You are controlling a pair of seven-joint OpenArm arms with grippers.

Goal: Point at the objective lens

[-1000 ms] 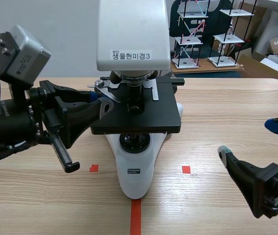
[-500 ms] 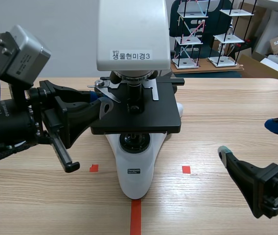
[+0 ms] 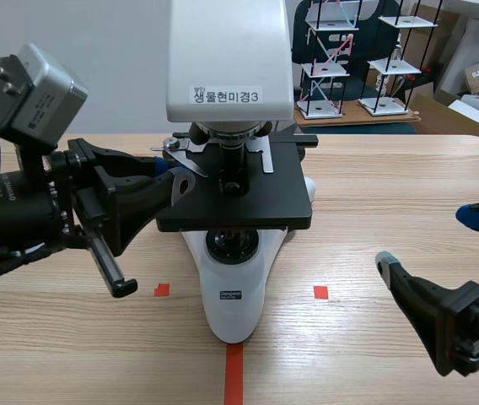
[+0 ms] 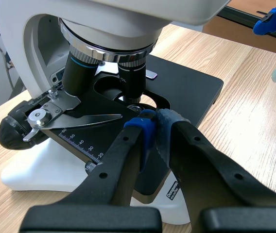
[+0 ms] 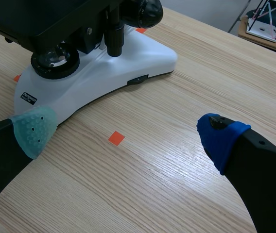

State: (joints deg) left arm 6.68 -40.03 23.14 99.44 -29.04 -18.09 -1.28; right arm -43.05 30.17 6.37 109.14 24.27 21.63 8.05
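A white microscope (image 3: 233, 304) with a flat black stage (image 3: 261, 207) stood at the middle of the light wooden table (image 3: 374, 177), its curved foot running toward the robot and ending just above a strip of orange-red tape. Under the white head, the short black objective lens (image 4: 130, 77) hung straight down over the hole in the stage, with a second, thicker black objective (image 4: 82, 68) just beside it on the same turret. In the scene view the same lens (image 3: 233, 156) showed between the head and the stage.

The left gripper (image 4: 153, 124) came in low from the left side and lay over the stage. Its 2 fingers were clenched together on nothing, the blue pad (image 4: 145, 131) pressed against the grey-green pad (image 4: 169, 133). The joined tips were aimed at the objective lens and sat just below and in front of it; whether they touched the barrel could not be told. A silver stage clip (image 4: 60, 109) with a silver pointed arm lay on the stage beside those fingers.

The right gripper (image 5: 127, 133) hung above bare table on the right, well apart from the stage and the lens. Its jaws were released and spread wide, with the grey-green pad (image 5: 33, 128) near the microscope's white foot (image 5: 128, 63) and the blue pad (image 5: 220, 138) farther out. A small orange-red tape square lay on the table between them
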